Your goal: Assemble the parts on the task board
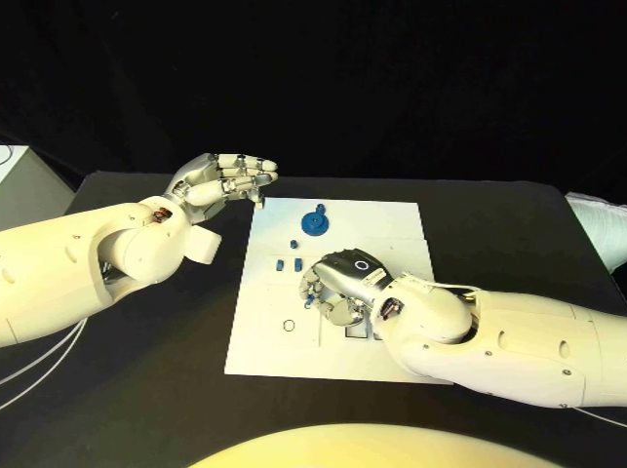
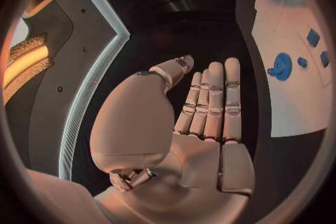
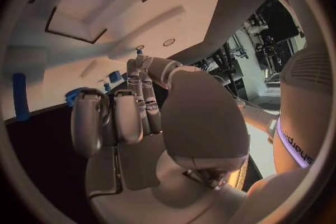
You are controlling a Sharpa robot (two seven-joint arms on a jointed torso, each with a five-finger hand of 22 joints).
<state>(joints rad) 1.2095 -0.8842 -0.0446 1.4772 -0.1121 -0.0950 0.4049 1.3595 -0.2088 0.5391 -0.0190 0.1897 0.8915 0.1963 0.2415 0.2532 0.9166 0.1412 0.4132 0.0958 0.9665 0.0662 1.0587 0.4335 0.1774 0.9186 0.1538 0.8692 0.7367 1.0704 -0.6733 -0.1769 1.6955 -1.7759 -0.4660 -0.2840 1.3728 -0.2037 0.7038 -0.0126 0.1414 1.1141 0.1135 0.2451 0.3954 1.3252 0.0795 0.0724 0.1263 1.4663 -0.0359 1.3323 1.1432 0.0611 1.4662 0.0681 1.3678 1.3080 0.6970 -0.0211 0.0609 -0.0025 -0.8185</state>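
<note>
The white task board (image 1: 398,226) lies in the middle of the black table. A round blue part (image 1: 315,223) sits near its far edge, and two small blue pieces (image 1: 285,263) lie by its left side. My right hand (image 1: 338,283) hovers low over the board's middle with its fingers curled down. In the right wrist view its thumb and one finger (image 3: 142,70) meet on a small blue part (image 3: 138,51). My left hand (image 1: 232,179) is raised beyond the board's far left corner, with its fingers (image 2: 210,103) straight, side by side and holding nothing.
A thin dark ring (image 1: 291,325) and shallow recesses (image 1: 358,331) mark the board's near half. A white box (image 1: 11,175) stands at the table's left edge, a pale cushion (image 1: 608,234) lies at the right, and cables (image 1: 18,380) hang at the near left.
</note>
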